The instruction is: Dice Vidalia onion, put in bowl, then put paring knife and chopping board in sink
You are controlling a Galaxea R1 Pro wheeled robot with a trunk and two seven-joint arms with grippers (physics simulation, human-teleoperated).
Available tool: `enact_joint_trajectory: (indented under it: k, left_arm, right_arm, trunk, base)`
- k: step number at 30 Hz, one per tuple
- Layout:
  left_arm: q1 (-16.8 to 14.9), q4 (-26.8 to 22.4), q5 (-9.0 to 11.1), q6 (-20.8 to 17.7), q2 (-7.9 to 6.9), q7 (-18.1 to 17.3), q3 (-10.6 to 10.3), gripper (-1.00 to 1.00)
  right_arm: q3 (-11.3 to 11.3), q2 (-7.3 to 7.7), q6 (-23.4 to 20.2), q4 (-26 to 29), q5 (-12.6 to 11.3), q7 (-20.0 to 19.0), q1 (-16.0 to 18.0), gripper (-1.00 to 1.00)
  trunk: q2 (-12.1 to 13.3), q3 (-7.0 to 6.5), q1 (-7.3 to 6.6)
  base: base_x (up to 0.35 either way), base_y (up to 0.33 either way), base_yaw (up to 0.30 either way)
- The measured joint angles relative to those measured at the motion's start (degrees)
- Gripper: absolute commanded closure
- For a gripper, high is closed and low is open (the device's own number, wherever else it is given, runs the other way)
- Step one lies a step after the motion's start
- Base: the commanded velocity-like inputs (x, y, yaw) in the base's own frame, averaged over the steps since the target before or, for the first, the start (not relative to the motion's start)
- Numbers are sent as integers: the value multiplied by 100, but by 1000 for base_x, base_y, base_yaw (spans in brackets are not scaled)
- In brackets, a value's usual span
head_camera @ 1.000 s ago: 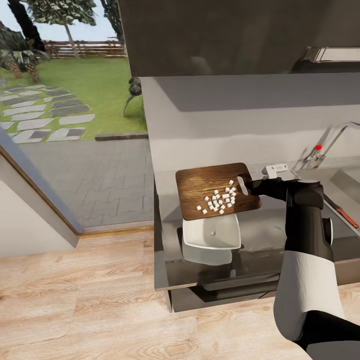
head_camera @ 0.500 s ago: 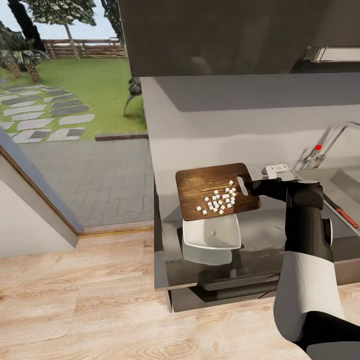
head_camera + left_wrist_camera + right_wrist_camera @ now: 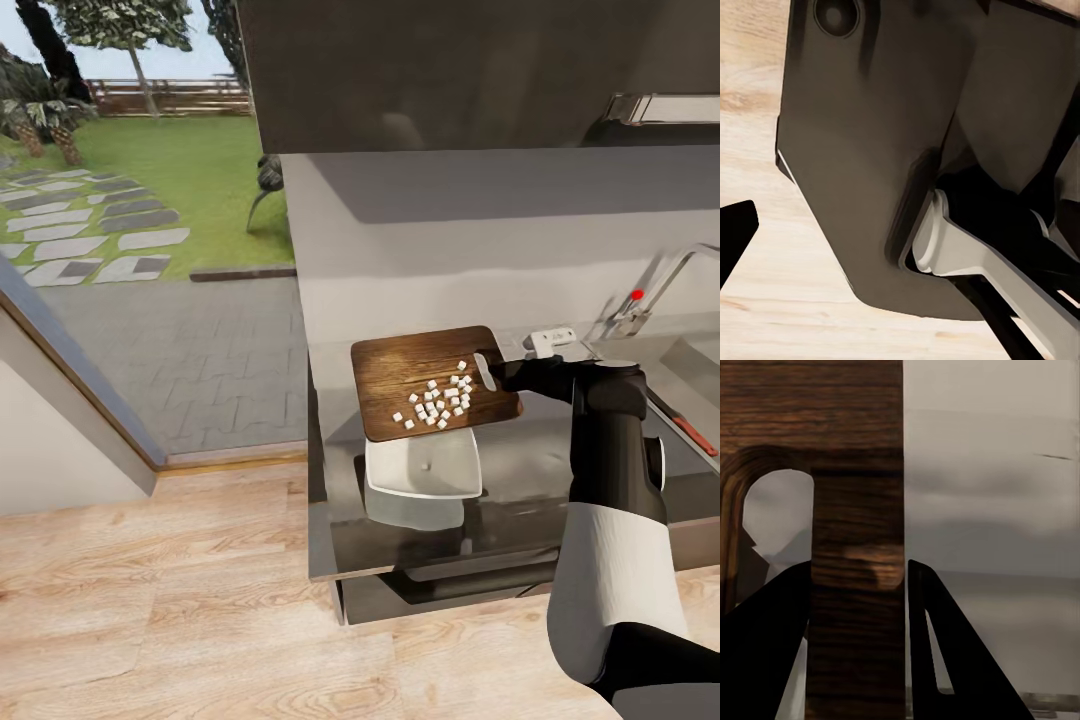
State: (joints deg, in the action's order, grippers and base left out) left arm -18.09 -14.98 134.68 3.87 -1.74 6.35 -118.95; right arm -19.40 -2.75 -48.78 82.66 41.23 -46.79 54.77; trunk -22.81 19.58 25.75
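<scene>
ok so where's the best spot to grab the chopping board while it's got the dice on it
The chopping board is best taken by the strip of wood beside its handle slot, from the sink-side end. That end is bare; the diced onion sits further in. The right gripper already has its jaws pinching that strip, holding the board above the bowl.

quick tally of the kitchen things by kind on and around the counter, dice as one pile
chopping board: 1
pile of diced onion: 1
bowl: 1
paring knife: 1
tap: 1
total: 5
</scene>
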Motion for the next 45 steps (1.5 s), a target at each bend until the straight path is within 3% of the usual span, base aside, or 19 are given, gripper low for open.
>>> enact_joint_trajectory:
  k: [35,45]
  left_arm:
    - [0,2,0,3,30,0,0,-100]
    - [0,2,0,3,30,0,0,-100]
  right_arm:
    - [-7,0,389,8,2,15,0,100]
    - [-19,0,765,8,4,104,0,100]
  trunk:
    - [0,0,0]
    - [0,0,0]
  base:
    - [0,0,0]
    - [0,0,0]
